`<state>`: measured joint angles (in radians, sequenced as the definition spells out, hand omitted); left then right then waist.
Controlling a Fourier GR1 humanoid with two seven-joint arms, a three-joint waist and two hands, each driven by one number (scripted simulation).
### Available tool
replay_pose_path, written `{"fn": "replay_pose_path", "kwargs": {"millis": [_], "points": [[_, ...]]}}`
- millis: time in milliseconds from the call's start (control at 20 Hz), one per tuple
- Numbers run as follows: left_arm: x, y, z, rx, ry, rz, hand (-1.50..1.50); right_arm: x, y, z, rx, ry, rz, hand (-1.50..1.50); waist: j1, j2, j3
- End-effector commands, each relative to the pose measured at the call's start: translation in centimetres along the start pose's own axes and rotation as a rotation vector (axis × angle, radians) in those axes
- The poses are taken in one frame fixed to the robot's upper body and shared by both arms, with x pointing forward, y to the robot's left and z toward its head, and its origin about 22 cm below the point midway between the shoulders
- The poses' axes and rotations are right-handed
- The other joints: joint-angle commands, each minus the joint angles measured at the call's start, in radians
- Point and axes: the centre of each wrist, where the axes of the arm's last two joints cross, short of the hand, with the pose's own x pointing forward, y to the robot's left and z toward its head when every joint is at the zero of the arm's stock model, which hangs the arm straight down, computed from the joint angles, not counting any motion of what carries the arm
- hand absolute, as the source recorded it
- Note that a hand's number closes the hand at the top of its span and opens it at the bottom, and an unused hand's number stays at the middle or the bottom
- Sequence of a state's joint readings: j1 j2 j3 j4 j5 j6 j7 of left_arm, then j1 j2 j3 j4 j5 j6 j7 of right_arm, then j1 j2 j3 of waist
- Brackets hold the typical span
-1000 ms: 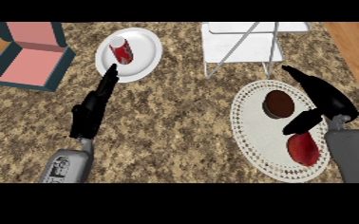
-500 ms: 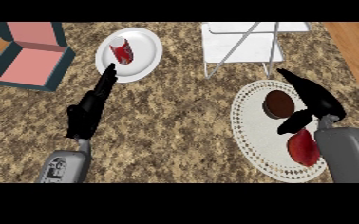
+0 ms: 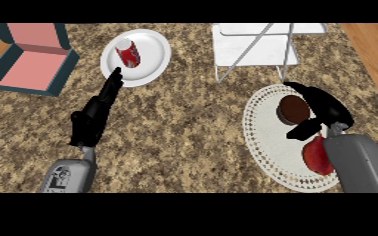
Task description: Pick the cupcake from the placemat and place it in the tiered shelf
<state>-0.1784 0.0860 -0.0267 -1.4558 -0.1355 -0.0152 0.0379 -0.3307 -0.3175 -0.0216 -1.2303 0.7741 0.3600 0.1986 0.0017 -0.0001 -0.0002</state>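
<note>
The cupcake (image 3: 294,109), a round brown top with no long axis to speak of, sits on the round white placemat (image 3: 266,145) at about three o'clock on the counter. The right hand (image 3: 322,111) is touching it from its three o'clock side, fingers and thumb spread, gripping nothing yet. The left hand (image 3: 92,116) rests open, well apart. The tiered shelf (image 3: 255,47) stands at the cupcake's eleven o'clock, across speckled granite counter (image 3: 184,130).
</note>
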Motion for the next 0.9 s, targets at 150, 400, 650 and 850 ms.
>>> {"fn": "replay_pose_path", "kwargs": {"millis": [150, 400, 650, 850], "points": [[-0.4, 1.9, -1.0, -0.008, -0.005, -0.003, 0.00, 0.0, 1.0, -1.4, 0.037, -0.041, 0.101, 1.50, 0.001, 0.002, 0.000], [-0.5, 0.0, 2.7, -0.013, 0.009, 0.008, 0.00, -0.8, 1.8, 0.5, -0.009, -0.074, 0.130, 1.50, 0.002, -0.001, 0.000], [-0.4, -0.2, -0.1, 0.006, 0.008, -0.004, 0.00, 13.7, 8.4, 2.6, -0.054, -0.083, 0.067, 1.50, 0.006, -0.005, -0.001], [-0.6, -0.8, -0.1, -0.051, 0.001, -0.007, 0.00, 19.7, 9.6, 4.6, -0.080, -0.064, 0.061, 1.50, 0.052, -0.004, -0.001]]}}
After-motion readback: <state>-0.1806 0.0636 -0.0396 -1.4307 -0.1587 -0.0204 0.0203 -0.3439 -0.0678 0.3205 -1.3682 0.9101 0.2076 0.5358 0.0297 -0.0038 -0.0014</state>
